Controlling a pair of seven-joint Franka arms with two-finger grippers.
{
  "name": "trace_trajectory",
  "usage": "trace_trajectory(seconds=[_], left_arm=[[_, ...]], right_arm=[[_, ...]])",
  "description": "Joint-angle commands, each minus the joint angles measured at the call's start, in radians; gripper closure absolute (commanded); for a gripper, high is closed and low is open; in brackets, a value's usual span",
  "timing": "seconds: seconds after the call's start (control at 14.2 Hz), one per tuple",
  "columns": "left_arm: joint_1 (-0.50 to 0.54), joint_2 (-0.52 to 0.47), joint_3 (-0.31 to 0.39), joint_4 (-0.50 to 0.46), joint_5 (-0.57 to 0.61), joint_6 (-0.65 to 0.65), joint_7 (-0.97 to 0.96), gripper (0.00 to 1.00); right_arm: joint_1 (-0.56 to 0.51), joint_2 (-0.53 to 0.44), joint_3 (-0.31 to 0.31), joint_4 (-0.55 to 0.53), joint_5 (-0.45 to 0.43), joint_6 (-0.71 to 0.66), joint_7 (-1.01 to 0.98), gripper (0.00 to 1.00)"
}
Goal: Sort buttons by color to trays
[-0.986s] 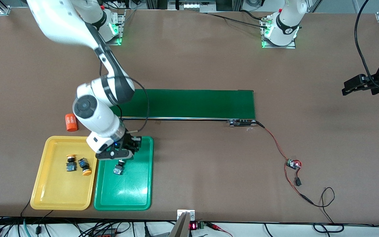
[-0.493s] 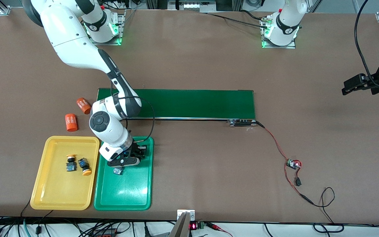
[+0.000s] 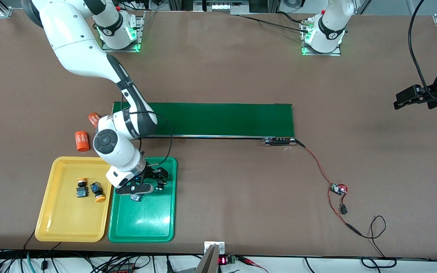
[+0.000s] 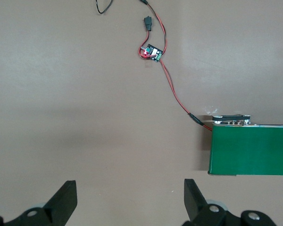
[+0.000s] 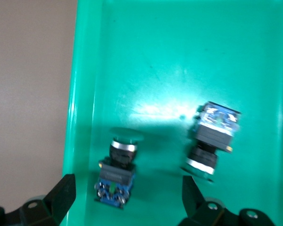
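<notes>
Green tray (image 3: 141, 227) | two green buttons (image 5: 117, 169) | right end effector (image 3: 145, 189) spread above | left end effector (image 3: 402, 99) spread

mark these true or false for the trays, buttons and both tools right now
1. Two yellow-capped push-button switches lie in the shallow yellow plastic tray. True.
2. The shallow green plastic tray holds no switches. False: two green-capped push-button switches lie in it.
3. The right tool is clamped on a switch. False: its fingers stand open, apart from both green-capped switches.
4. The left tool is open, over bare table near the end of the long dark-green conveyor belt. True.
5. Two orange cylinders with white print lie inside the yellow tray. False: they lie on the table, farther from the front camera.
</notes>
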Motion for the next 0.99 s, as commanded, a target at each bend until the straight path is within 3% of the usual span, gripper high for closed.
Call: trace_trajectory(seconds=[0.0, 0.28, 0.42, 0.63, 0.92], left_arm=[[-0.001, -0.022, -0.009, -0.017, 0.022, -0.005, 0.012, 0.00], [0.002, -0.030, -0.022, -0.018, 0.021, -0.011, 0.012, 0.00], [0.001, -0.039, -0.025, -0.017, 0.021, -0.031, 0.012, 0.00], [0.007, -0.050, -0.032, -0.017, 0.021, -0.044, 0.014, 0.00], [0.007, -0.050, -0.032, -0.015, 0.021, -0.045, 0.012, 0.00]], right_arm=[[-0.038, -0.101, 0.005, -0.009, -0.008, -0.160, -0.019, 0.00], [-0.097, -0.232, -0.004, 0.052, -0.003, -0.554, -0.031, 0.00], [-0.159, -0.295, -0.009, 0.088, 0.008, -0.700, -0.147, 0.00], [-0.214, -0.471, -0.012, 0.036, -0.009, -0.780, -0.261, 0.00], [-0.301, -0.679, -0.010, -0.142, -0.011, -0.785, -0.272, 0.00]])
